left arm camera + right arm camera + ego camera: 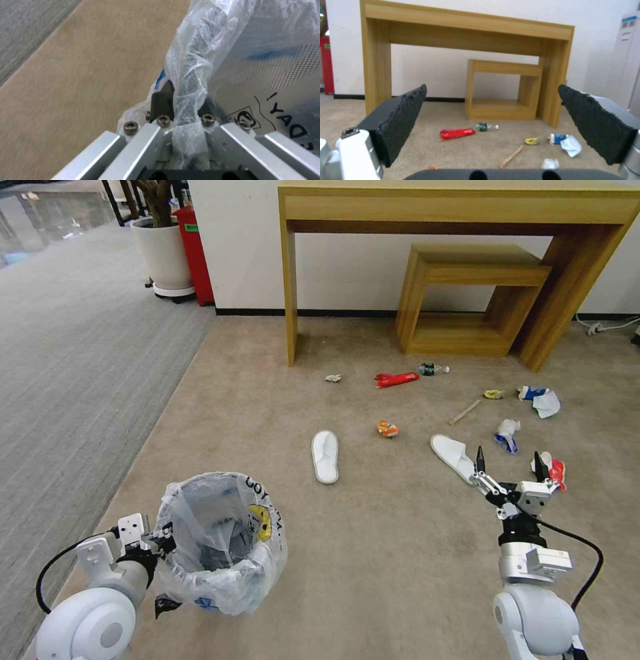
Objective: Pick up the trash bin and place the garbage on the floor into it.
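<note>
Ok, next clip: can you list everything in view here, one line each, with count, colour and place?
trash bin: one, whitish bag liner, near left.
floor: beige carpet; grey carpet on the left.
slippers: two, white, mid-floor, the second further right.
wrappers: red, orange, yellow, blue-white, scattered before the desk.
tissues: several, white, scattered.
bottle: one, green label, beside the red wrapper.
wooden stick: one, right of centre.
desk: one, wood, against the wall; stool under it.
left gripper: shut on the bin's rim.
right gripper: open, above the floor.
</note>
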